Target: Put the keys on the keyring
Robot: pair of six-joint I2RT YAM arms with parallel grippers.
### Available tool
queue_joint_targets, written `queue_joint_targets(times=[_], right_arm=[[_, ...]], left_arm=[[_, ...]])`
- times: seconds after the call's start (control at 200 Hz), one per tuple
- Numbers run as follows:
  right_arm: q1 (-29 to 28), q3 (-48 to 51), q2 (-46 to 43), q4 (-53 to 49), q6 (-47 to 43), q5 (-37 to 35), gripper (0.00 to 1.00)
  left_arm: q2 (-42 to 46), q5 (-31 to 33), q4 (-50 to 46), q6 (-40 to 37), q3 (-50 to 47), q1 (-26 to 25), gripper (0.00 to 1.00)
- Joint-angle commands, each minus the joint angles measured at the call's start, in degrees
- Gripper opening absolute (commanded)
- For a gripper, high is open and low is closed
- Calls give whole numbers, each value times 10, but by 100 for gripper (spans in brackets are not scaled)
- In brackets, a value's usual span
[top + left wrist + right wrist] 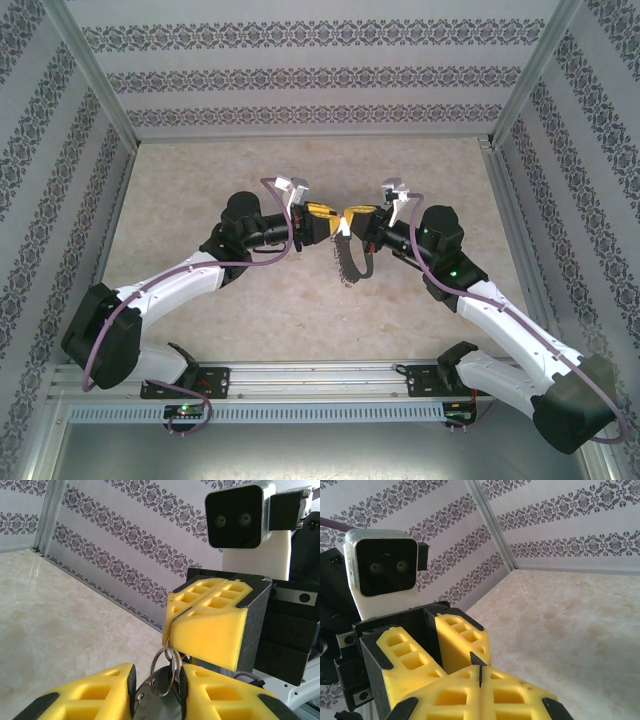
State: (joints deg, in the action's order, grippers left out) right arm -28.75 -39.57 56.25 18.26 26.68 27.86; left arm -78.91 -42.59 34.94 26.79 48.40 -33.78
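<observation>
Above the table's middle my two grippers meet tip to tip. In the top view the right gripper (352, 218) is shut on the top end of the grey keyring (347, 262), which hangs down from it with its row of small rings. In the left wrist view the left gripper (157, 682) has its jaws apart. The key's grey head (155, 702) and a silver split ring (165, 672) sit between the pads. That ring hangs from the shut yellow tips of the right gripper (169, 625). In the right wrist view the right gripper (480, 672) is pressed shut.
The beige marble-look table (300, 320) lies below both grippers. Patterned walls with metal corner posts (95, 85) close in the back and sides. The arm bases sit on the rail (320, 385) at the near edge.
</observation>
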Motion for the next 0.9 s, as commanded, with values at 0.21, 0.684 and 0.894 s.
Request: queue_joint_targets(times=[0.21, 0.684, 0.894], right_arm=[[-4, -9, -9, 16, -2, 1, 0], [-1, -10, -17, -3, -3, -14, 9], [51, 8, -64, -14, 26, -54, 51]], left_arm=[[-2, -1, 27, -4, 19, -6, 20], [7, 1, 59, -8, 17, -8, 0], [40, 22, 18, -58, 16, -8, 0]])
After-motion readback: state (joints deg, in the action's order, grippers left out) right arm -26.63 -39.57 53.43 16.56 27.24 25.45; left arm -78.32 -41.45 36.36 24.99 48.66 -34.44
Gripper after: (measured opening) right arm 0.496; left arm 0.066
